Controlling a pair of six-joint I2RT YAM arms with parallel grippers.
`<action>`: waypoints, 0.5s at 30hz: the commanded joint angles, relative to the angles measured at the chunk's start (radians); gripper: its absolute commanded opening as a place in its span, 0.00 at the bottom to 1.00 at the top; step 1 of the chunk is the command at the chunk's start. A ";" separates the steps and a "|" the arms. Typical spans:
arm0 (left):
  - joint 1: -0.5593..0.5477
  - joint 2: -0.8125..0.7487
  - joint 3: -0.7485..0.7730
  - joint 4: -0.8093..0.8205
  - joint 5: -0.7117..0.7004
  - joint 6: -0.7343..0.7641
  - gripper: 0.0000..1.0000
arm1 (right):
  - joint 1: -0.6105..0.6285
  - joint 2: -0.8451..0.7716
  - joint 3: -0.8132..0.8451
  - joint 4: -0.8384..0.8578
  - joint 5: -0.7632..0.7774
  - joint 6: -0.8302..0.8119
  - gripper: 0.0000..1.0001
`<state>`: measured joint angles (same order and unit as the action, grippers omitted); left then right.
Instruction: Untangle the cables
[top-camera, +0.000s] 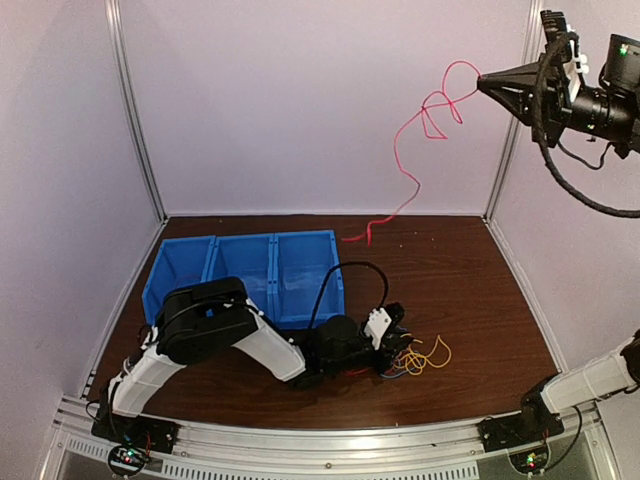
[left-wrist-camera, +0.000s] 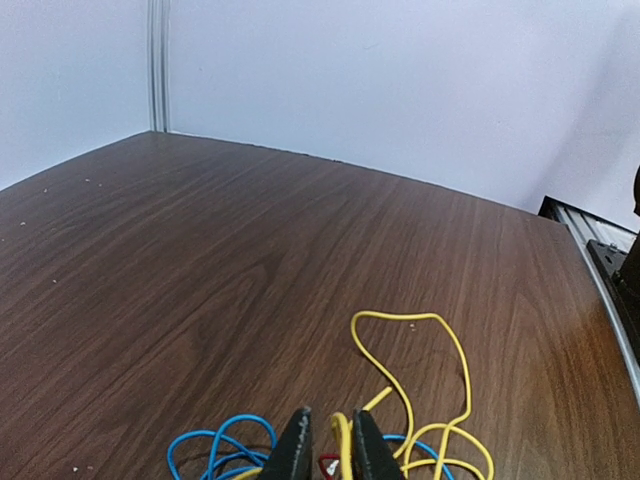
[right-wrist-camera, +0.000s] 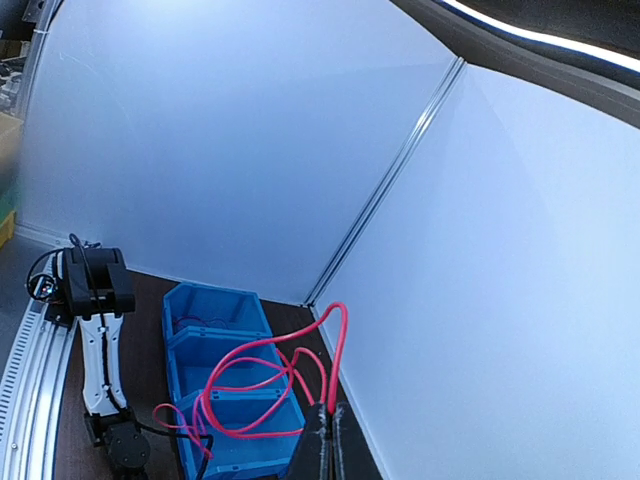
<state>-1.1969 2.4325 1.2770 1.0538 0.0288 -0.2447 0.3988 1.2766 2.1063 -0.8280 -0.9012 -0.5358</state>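
My right gripper (top-camera: 484, 82) is raised high at the back right and shut on a red cable (top-camera: 415, 150). The cable hangs in loops, and its lower end (top-camera: 358, 236) dangles above the table. In the right wrist view the red cable (right-wrist-camera: 262, 368) loops out from my closed fingertips (right-wrist-camera: 326, 432). My left gripper (top-camera: 397, 343) is low on the table at a small pile of yellow-orange (top-camera: 428, 355) and blue cables. In the left wrist view its jaws (left-wrist-camera: 332, 448) stand narrowly apart around a yellow strand (left-wrist-camera: 343, 435), with blue loops (left-wrist-camera: 215, 443) to the left, a yellow loop (left-wrist-camera: 425, 345) ahead and a red bit (left-wrist-camera: 328, 466) between.
A blue three-compartment bin (top-camera: 245, 275) stands at the back left of the table and also shows in the right wrist view (right-wrist-camera: 215, 340). A thick black cable (top-camera: 345, 275) arcs over my left arm. White walls enclose the table on three sides.
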 joint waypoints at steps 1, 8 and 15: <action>-0.001 -0.072 -0.042 -0.002 -0.003 0.023 0.26 | -0.005 -0.007 -0.127 0.031 0.027 0.020 0.00; -0.001 -0.271 -0.147 0.028 0.055 -0.006 0.49 | -0.017 -0.095 -0.395 0.043 0.063 0.004 0.00; -0.003 -0.414 -0.263 0.039 0.105 -0.060 0.58 | -0.031 -0.169 -0.605 0.051 0.060 0.017 0.00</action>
<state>-1.1969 2.0769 1.0752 1.0504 0.0902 -0.2680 0.3744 1.1656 1.5711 -0.8021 -0.8471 -0.5304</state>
